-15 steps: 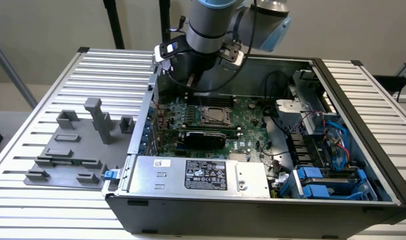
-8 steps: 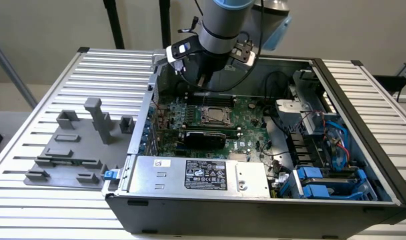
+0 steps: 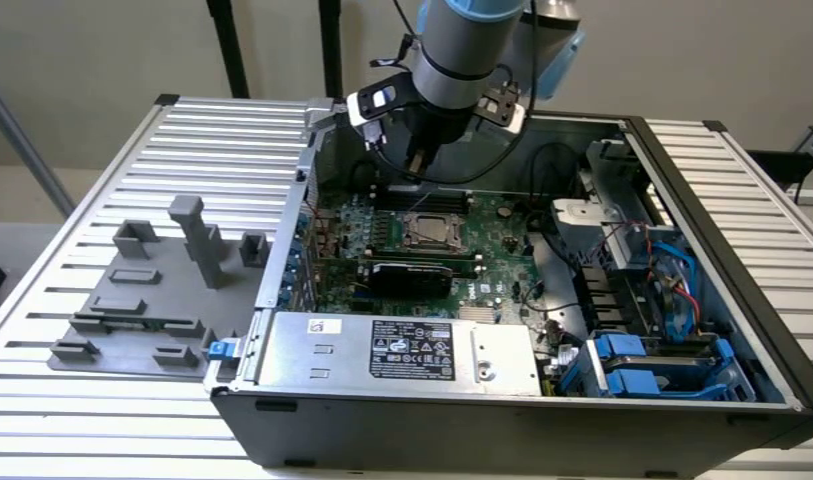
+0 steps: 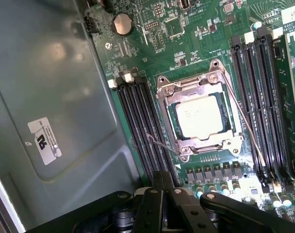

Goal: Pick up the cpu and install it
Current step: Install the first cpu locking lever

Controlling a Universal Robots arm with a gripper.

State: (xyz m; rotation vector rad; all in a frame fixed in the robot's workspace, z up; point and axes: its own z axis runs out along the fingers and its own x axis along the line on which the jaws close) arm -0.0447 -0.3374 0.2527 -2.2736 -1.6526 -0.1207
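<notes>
The cpu lies flat in the metal socket frame on the green motherboard inside the open computer case. In the wrist view the cpu shows its silvery top, framed by the socket frame. My gripper hangs above the far part of the motherboard, behind the socket and clear of it. In the wrist view my gripper is shut, its black fingers pressed together with nothing between them.
Memory slots flank the socket on both sides. A silver power supply box with a black label sits at the case's near side. Blue drive cages and cables fill the exterior view's right. A grey fixture stands on the ribbed table outside the case.
</notes>
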